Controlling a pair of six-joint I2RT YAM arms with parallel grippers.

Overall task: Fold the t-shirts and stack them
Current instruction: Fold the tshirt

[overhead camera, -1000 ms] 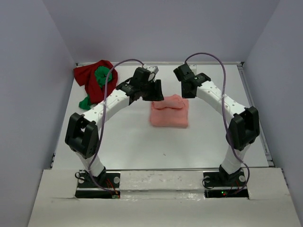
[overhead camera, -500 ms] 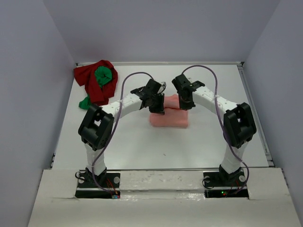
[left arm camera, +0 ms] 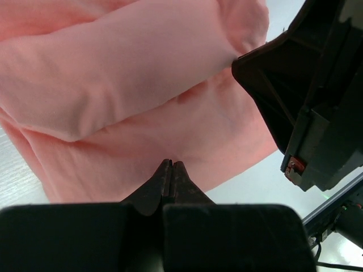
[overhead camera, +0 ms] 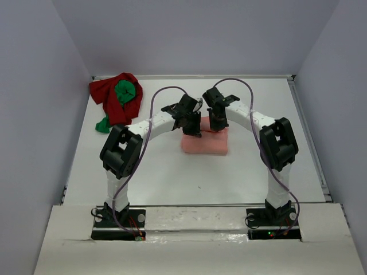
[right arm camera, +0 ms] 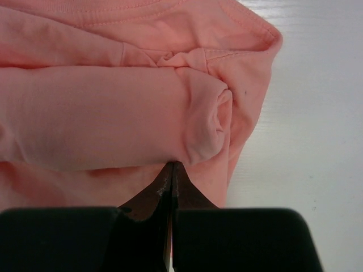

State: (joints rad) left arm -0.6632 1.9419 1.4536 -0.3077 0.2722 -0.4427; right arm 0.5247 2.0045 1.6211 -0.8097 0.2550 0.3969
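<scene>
The salmon-pink t-shirt (overhead camera: 207, 143) lies folded in a small block at the table's middle, with a rolled fold along its far edge (right arm camera: 113, 113). My left gripper (overhead camera: 195, 130) is shut, its tips over the shirt's flat near part, just in front of the rolled fold. My right gripper (overhead camera: 215, 127) is shut, its tips against the rolled fold near the shirt's right end (right arm camera: 172, 165). No cloth shows between either pair of jaws. The dark red t-shirt (overhead camera: 109, 98) lies crumpled at the far left corner with the bright green t-shirt (overhead camera: 125, 91) bunched on it.
The right gripper's black body (left arm camera: 317, 96) hangs close to the left gripper, above the pink shirt. A green sleeve (overhead camera: 103, 125) trails toward the left edge. White table (overhead camera: 172, 172) in front of the shirt; raised walls on the far, left and right sides.
Both grippers have come down and inward from the far side to the pink shirt's middle. The shirt's fold looks flatter. The red and green pile has not moved.
</scene>
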